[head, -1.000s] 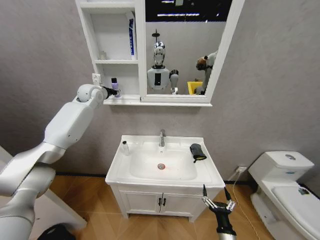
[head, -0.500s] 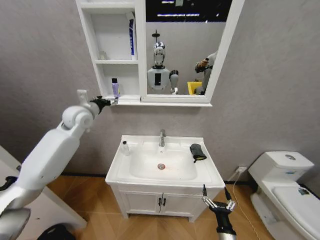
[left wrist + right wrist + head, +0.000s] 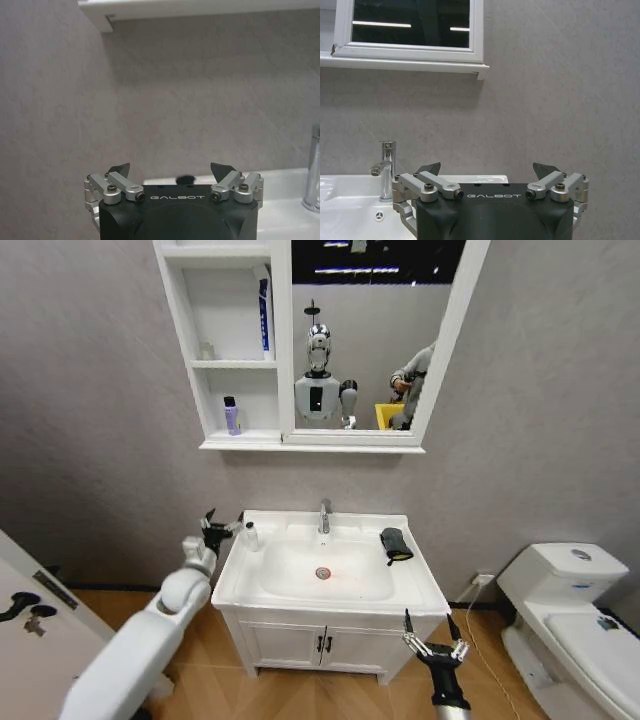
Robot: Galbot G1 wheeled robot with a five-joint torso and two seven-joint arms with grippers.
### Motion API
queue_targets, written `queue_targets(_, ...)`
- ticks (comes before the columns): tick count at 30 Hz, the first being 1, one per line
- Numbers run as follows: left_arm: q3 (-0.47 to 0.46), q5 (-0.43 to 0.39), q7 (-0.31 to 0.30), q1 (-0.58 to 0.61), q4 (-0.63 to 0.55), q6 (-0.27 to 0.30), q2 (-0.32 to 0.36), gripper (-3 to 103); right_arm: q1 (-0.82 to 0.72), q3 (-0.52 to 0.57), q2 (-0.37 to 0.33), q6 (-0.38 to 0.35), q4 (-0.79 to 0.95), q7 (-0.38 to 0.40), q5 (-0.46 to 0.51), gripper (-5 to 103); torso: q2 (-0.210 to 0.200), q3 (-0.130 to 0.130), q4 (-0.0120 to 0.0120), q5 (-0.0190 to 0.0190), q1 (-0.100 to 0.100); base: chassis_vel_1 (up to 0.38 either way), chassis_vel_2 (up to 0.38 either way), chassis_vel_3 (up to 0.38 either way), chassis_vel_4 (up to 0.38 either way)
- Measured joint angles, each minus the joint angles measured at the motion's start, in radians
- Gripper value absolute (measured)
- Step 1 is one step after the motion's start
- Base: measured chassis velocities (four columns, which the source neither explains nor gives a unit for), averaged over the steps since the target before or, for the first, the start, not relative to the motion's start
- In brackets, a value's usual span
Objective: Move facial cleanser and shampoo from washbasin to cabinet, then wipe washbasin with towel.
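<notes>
**Left arm down at the sink's corner, one bottle already on the shelf**

Head view first: the left gripper (image 3: pixel 221 525) sits low at the left back corner of the washbasin (image 3: pixel 330 592), fingers spread apart with nothing in them, just beside a small white bottle with a dark cap (image 3: pixel 251 535) that stands on the sink's left rim. Can't read a label on it, so no idea if it's the cleanser or the shampoo. Up in the cabinet (image 3: pixel 225 340), a small purple bottle with a black cap (image 3: pixel 231 415) stands upright in the lowest compartment. The towel (image 3: pixel 395 544) lies on the right rim of the washbasin, well apart from the left gripper. The right gripper (image 3: pixel 434 635) is parked low in front of the vanity's right corner, fingers spread wide, empty.

Left wrist view: the left gripper's fingers (image 3: pixel 116 171) are wide apart and hold nothing. Between them a dark cap (image 3: pixel 185 178) pokes up just past the gripper body, with the white sink edge behind it and the chrome faucet (image 3: pixel 313 170) off at the side.

Right wrist view: the right gripper (image 3: pixel 488 170) gapes, empty, facing the grey wall, with the faucet (image 3: pixel 386 167) and the basin's rim (image 3: pixel 350 202) beyond it
</notes>
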Motion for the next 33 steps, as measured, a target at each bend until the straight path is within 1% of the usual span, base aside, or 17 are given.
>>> queue_targets(4, 0.024, 0.047, 0.03, -0.024, 0.083, -0.032, -0.06, 89, -0.006, 0.006, -0.003, 0.006, 0.0, 0.008, 0.003, 100, 0.0, 0.0, -0.0002, 0.0001, 0.0, 0.0, 0.0, 0.0, 0.0)
queue_targets(7, 0.035, 0.058, 0.046, -0.048, 0.139, -0.042, -0.091, 90, -0.012, 0.008, -0.002, 0.009, 0.005, 0.01, 0.005, 100, 0.0, 0.0, -0.0002, 0.0, 0.0, 0.0, 0.0, 0.0, 0.0)
queue_targets(9, 0.044, 0.079, 0.066, -0.085, 0.215, -0.054, -0.122, 93, -0.013, 0.011, -0.002, 0.012, 0.003, 0.012, 0.006, 100, 0.0, 0.0, -0.0001, 0.0001, 0.0, 0.0, 0.0, 0.0, 0.0)
queue_targets(10, 0.044, 0.079, 0.066, -0.085, 0.215, -0.054, -0.122, 93, -0.013, 0.011, -0.002, 0.012, 0.003, 0.012, 0.006, 100, 0.0, 0.0, -0.0001, 0.0001, 0.0, 0.0, 0.0, 0.0, 0.0)
queue_targets(11, 0.047, 0.093, 0.057, -0.106, 0.261, -0.036, -0.14, 94, -0.013, 0.014, -0.004, 0.014, -0.001, 0.013, 0.008, 100, 0.0, 0.0, -0.0001, 0.0001, 0.0, 0.0, 0.0, 0.0, 0.0)
queue_targets(13, 0.049, 0.094, 0.054, -0.118, 0.288, -0.025, -0.152, 93, -0.013, 0.016, -0.006, 0.014, -0.002, 0.014, 0.01, 100, 0.0, 0.0, -0.0001, 0.0, 0.0, 0.0, 0.0, 0.0, 0.0)
queue_targets(14, 0.049, 0.088, 0.052, -0.13, 0.318, -0.016, -0.171, 89, -0.013, 0.018, -0.008, 0.015, -0.002, 0.015, 0.014, 100, 0.0, 0.0, 0.0, 0.0001, 0.0, 0.0, 0.0, 0.0, 0.0)
queue_targets(15, 0.047, 0.084, 0.049, -0.142, 0.349, 0.0, -0.193, 91, -0.012, 0.02, -0.01, 0.015, -0.003, 0.015, 0.016, 100, 0.0, 0.0, -0.0001, 0.0001, 0.0, 0.0, 0.0, 0.0, 0.0)
queue_targets(16, 0.047, 0.084, 0.049, -0.142, 0.349, 0.0, -0.193, 91, -0.012, 0.02, -0.01, 0.015, -0.003, 0.015, 0.016, 100, 0.0, 0.0, -0.0001, 0.0001, 0.0, 0.0, 0.0, 0.0, 0.0)
queue_targets(17, 0.046, 0.087, 0.043, -0.152, 0.375, 0.02, -0.213, 95, -0.009, 0.022, -0.012, 0.015, -0.006, 0.015, 0.018, 100, 0.0, 0.0, -0.0002, -0.0002, 0.0, 0.0, 0.0, 0.0, 0.0)
queue_targets(18, 0.044, 0.106, 0.043, -0.161, 0.401, 0.027, -0.229, 93, -0.007, 0.023, -0.013, 0.015, -0.01, 0.015, 0.019, 100, 0.0, 0.0, -0.0002, -0.0001, 0.0, 0.0, 0.0, 0.0, 0.0)
queue_targets(19, 0.039, 0.141, 0.05, -0.17, 0.427, 0.02, -0.245, 92, -0.005, 0.025, -0.014, 0.015, -0.013, 0.016, 0.02, 100, 0.0, 0.0, -0.0001, 0.0, 0.0, 0.0, 0.0, 0.0, 0.0)
queue_targets(22, 0.038, 0.181, 0.064, -0.184, 0.462, 0.001, -0.267, 92, -0.004, 0.029, -0.015, 0.015, -0.018, 0.016, 0.023, 100, 0.0, 0.0, -0.0001, 0.0, 0.0, 0.0, 0.0, 0.0, 0.0)
queue_targets(26, 0.037, 0.188, 0.057, -0.199, 0.485, -0.002, -0.291, 90, -0.003, 0.031, -0.017, 0.015, -0.021, 0.016, 0.025, 100, 0.0, 0.0, 0.0, -0.0001, 0.0, 0.0, 0.0, 0.0, 0.0)
queue_targets(29, 0.029, 0.187, 0.028, -0.222, 0.514, -0.003, -0.319, 85, 0.0, 0.033, -0.016, 0.018, -0.027, 0.017, 0.026, 100, 0.0, 0.0, -0.0002, -0.0001, 0.0, 0.0, 0.0, 0.0, 0.0)
queue_targets(32, 0.024, 0.187, 0.016, -0.233, 0.528, -0.005, -0.326, 85, 0.003, 0.033, -0.017, 0.021, -0.032, 0.017, 0.027, 100, 0.0, 0.0, -0.0001, 0.0, 0.0, 0.0, 0.0, 0.0, 0.0)
queue_targets(33, 0.022, 0.189, 0.011, -0.236, 0.534, -0.006, -0.328, 81, 0.004, 0.033, -0.017, 0.021, -0.034, 0.016, 0.027, 100, 0.0, 0.0, -0.0001, -0.0001, 0.0, 0.0, 0.0, 0.0, 0.0)
